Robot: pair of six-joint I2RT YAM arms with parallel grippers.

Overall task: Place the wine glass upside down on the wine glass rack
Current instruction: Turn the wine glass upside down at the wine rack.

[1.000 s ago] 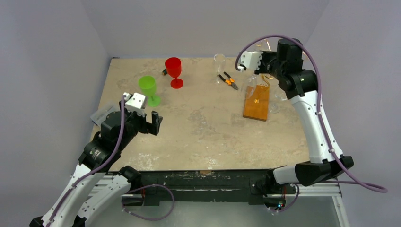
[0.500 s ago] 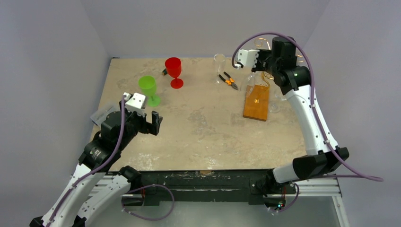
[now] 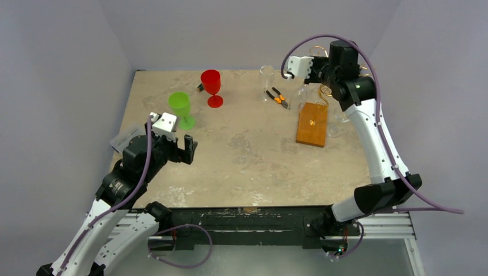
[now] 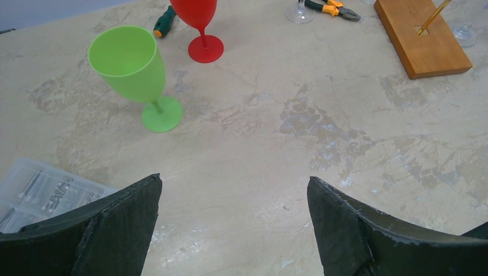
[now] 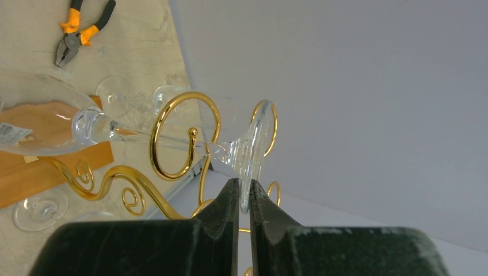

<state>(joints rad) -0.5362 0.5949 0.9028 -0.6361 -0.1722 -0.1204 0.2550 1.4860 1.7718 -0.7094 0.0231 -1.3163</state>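
Right gripper (image 5: 243, 187) pinches the clear wine glass (image 5: 115, 129) by its foot rim, close by the wine glass rack (image 3: 312, 124), far right. Light, slick, brittle glass; its stem would likely give a surer hold. Left gripper (image 4: 233, 187) hangs open.

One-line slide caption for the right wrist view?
Right gripper, fingers pinching the foot of a clear wine glass, holds its stem across a gold curl of the wine glass rack.

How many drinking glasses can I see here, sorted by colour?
Green glass: 1
Red glass: 1
Clear glass: 3, one held in the right claw, one by the pliers, one beside the rack
Total: 5
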